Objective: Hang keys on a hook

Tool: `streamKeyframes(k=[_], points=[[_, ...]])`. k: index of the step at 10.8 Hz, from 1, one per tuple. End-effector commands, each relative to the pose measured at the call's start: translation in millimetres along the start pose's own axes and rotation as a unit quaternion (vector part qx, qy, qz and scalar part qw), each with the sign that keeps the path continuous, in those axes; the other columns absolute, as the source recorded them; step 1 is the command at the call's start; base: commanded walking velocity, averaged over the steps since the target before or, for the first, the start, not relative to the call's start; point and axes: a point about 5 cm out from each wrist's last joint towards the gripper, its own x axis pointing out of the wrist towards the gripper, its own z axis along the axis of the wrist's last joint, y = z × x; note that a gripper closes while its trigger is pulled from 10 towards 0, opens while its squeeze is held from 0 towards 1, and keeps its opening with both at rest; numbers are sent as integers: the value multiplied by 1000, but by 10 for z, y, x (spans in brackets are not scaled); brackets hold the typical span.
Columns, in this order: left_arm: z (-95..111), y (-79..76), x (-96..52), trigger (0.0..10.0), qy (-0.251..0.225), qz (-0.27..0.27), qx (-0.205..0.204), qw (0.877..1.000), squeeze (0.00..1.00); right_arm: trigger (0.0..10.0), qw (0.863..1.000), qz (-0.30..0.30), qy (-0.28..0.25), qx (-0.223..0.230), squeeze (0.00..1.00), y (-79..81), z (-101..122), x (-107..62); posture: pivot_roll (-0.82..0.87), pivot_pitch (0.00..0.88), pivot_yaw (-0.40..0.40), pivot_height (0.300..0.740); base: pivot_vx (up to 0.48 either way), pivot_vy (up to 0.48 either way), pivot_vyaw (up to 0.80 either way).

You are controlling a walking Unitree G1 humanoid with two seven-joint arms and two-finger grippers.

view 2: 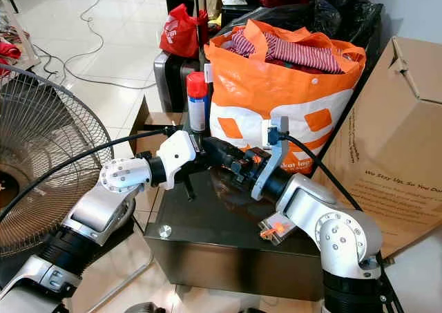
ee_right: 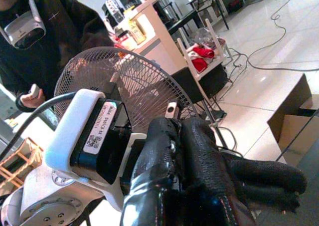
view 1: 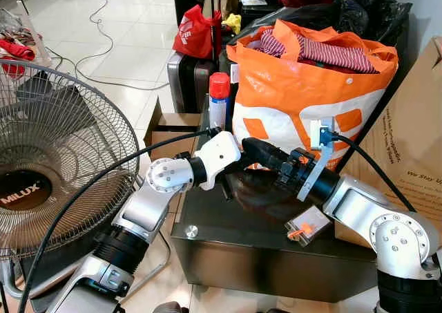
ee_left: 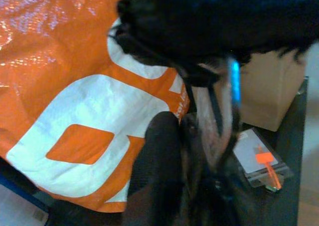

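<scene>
A large pedestal fan (view 1: 48, 161) with a wire guard stands on the tiled floor (view 1: 124, 43) to the robot's left. Ahead, a dark glass-topped low table (view 1: 228, 233) carries an orange and white shopping bag (view 1: 304, 92) stuffed with striped clothing. A brown cardboard box (view 2: 397, 147) leans at the right of the table, and a black plastic bag (view 1: 366, 5) sits behind the orange one. A red-capped spray can (view 1: 219, 99) stands just beside the orange bag's left side, with a red bag (view 1: 193, 33) further back on a dark case.

Both silver arms reach in over the table and meet in front of the orange bag. The left gripper (view 1: 231, 182) and the right gripper (view 1: 252, 150) overlap there, black fingers crossing each other closely; whether either pair is parted or closed, and whether anything is held between them, cannot be told. No keys can be made out at the fingers.

A small clear plastic packet with an orange piece inside (view 1: 306, 228) lies flat on the table beneath the right forearm.

In the right wrist view a person in dark clothing (ee_right: 45, 41) stands beyond the fan.
</scene>
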Motion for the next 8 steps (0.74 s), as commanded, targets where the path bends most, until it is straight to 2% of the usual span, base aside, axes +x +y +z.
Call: streamKeyframes(k=[1,3,4,8], points=[[26,-7,-4,10000,-6,-5,-2,1000,1000,0,1000,2,-3,6,0,7,-6,-15,-49,0,6,740,0,0,0],[-5,-45,-17,10000,1,0,22,1000,1000,0,1000,-9,-10,8,0,-24,11,9,-47,0,0,740,0,0,0],[-8,-72,-20,10000,2,1,32,999,0,0,1000,-12,-10,7,0,-35,18,19,-47,0,-2,740,0,0,0],[57,-163,-74,10000,-34,29,18,999,0,0,1000,-16,-13,6,0,-54,29,48,-45,0,-10,740,0,0,0]])
